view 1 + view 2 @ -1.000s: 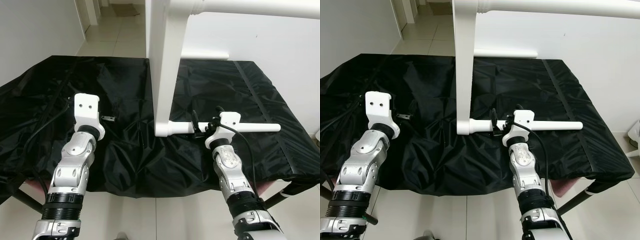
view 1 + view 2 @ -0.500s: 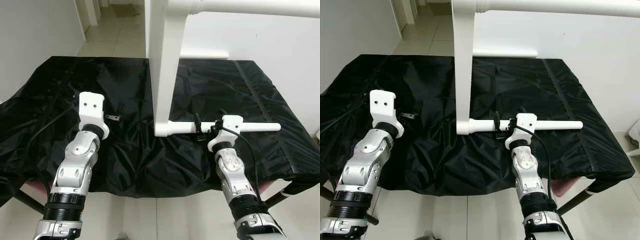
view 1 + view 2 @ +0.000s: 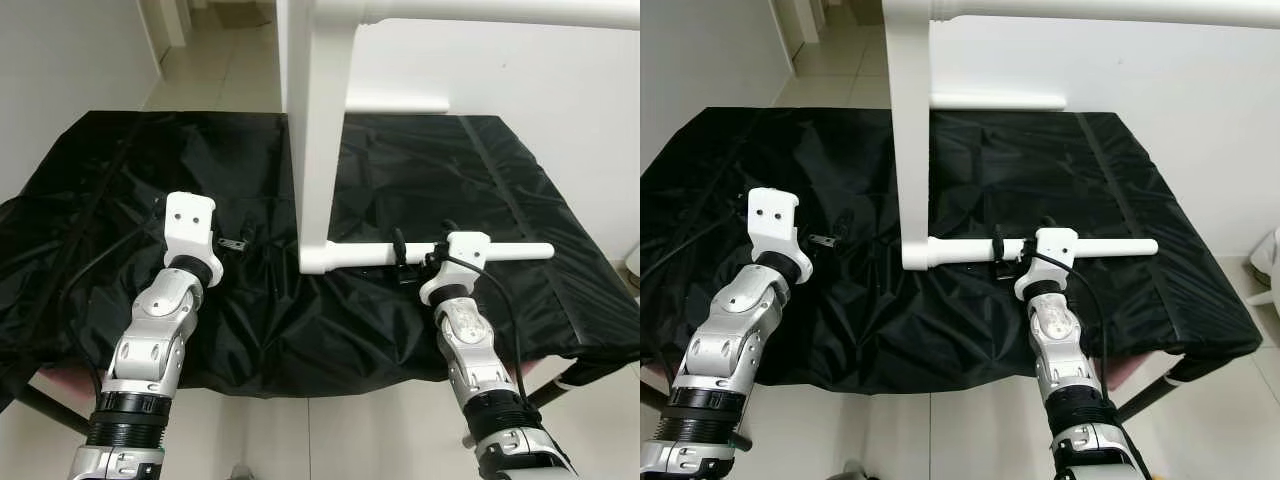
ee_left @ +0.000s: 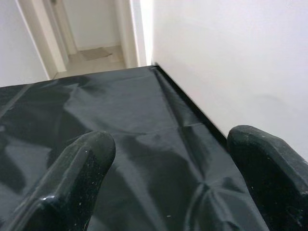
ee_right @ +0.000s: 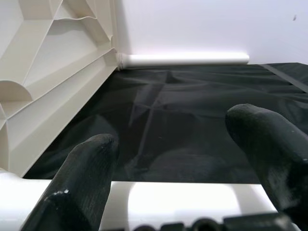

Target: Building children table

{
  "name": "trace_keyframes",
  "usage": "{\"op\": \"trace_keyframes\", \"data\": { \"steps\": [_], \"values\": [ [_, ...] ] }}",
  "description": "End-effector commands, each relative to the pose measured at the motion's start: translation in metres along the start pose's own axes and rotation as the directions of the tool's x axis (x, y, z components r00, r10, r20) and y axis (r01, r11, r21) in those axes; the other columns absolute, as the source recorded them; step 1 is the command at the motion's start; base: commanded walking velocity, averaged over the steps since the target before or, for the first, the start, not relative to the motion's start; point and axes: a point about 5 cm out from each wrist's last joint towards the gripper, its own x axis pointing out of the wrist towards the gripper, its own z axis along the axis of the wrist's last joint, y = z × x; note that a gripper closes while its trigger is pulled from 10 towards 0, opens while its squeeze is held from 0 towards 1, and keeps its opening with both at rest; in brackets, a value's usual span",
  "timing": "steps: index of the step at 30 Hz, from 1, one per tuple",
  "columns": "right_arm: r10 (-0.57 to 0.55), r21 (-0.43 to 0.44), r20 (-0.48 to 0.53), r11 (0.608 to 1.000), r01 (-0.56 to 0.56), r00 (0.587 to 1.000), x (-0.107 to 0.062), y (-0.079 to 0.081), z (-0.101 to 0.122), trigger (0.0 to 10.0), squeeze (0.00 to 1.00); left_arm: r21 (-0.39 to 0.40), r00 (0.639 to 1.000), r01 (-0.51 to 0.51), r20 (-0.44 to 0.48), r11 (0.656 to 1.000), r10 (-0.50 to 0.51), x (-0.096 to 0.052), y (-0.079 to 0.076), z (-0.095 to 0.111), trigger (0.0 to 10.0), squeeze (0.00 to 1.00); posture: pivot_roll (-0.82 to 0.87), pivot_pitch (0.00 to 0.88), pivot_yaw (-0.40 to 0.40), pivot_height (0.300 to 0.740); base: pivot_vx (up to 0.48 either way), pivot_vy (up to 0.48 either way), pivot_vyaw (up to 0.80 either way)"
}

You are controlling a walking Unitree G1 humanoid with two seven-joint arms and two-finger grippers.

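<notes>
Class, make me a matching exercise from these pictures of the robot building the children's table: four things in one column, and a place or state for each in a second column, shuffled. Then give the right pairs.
Things
1. left gripper
2. right gripper
3. black cloth
4. small metal part

Places or states
A. spread over the work surface
B. open, fingers above the near white table leg
C. on the left gripper, at the base of its finger
D. open and holding nothing, above bare cloth

Pairs: 1-D, 2-B, 3-A, 4-C
</notes>
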Motion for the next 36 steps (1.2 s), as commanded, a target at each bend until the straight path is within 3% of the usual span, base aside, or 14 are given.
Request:
{"op": "trace_keyframes", "data": {
  "steps": [1,7,11,13,14,16,19,22,25,36],
  "values": [
    [-0.002,0.001,0.005,1.0,0.002,1.0,0.001,-0.001,0.001,10.0,0.0,-0.007,1.0,-0.008,0.0,1.0,0.008,-0.001,0.003,-0.001,10.0,0.0,-0.02,0.0,0.011,0.74,0.0,0.0,0.0],
    [0.002,-0.05,0.044,0.999,0.0,0.999,0.004,-0.006,0.009,10.0,0.0,0.006,1.0,-0.012,0.009,1.0,0.012,-0.002,0.006,0.003,10.0,0.0,-0.02,0.0,0.01,0.74,0.0,0.0,0.0],
    [-0.027,-0.148,0.156,0.988,0.05,0.987,0.01,-0.02,0.032,10.0,0.0,0.032,0.999,0.035,0.03,0.999,-0.036,-0.003,0.006,0.011,10.0,0.0,-0.02,0.0,0.01,0.74,0.0,0.0,0.0],
    [-0.084,-0.255,0.302,0.953,0.165,0.949,0.012,-0.035,0.059,10.0,0.0,0.055,0.995,0.087,0.043,0.995,-0.09,-0.006,0.004,0.015,10.0,0.0,-0.02,0.0,0.011,0.74,0.0,0.0,0.0],
    [-0.084,-0.255,0.302,0.953,0.165,0.949,0.012,-0.035,0.059,10.0,0.0,0.055,0.995,0.087,0.043,0.995,-0.09,-0.006,0.004,0.015,10.0,0.0,-0.02,0.0,0.011,0.74,0.0,0.0,0.0],
    [-0.116,-0.315,0.42,0.911,0.265,0.9,0.011,-0.042,0.082,10.0,0.0,0.064,0.992,0.118,0.041,0.991,-0.12,-0.007,0.003,0.017,10.0,0.0,-0.02,0.0,0.012,0.74,0.0,0.0,0.0],
    [-0.135,-0.333,0.478,0.887,0.321,0.868,0.011,-0.046,0.094,10.0,0.0,0.064,0.99,0.134,0.039,0.989,-0.137,-0.007,0.002,0.017,10.0,0.0,-0.02,0.0,0.017,0.74,0.0,0.0,0.0],
    [-0.185,-0.346,0.569,0.831,0.437,0.801,0.009,-0.056,0.114,10.0,0.0,0.067,0.983,0.18,0.03,0.981,-0.182,-0.009,-0.002,0.016,10.0,0.0,-0.02,0.0,0.014,0.74,0.0,0.0,0.0],
    [-0.204,-0.344,0.601,0.807,0.48,0.773,0.009,-0.06,0.123,10.0,0.0,0.073,0.975,0.22,0.022,0.973,-0.222,-0.011,-0.006,0.015,10.0,0.0,-0.02,0.0,0.012,0.74,0.0,0.0,0.0],
    [-0.214,-0.349,0.583,0.805,0.479,0.784,0.011,-0.059,0.116,10.0,0.0,0.077,0.952,0.304,0.023,0.949,-0.307,-0.015,-0.014,0.017,10.0,0.0,-0.01,0.0,0.011,0.74,0.0,0.0,0.0]
  ]
}}
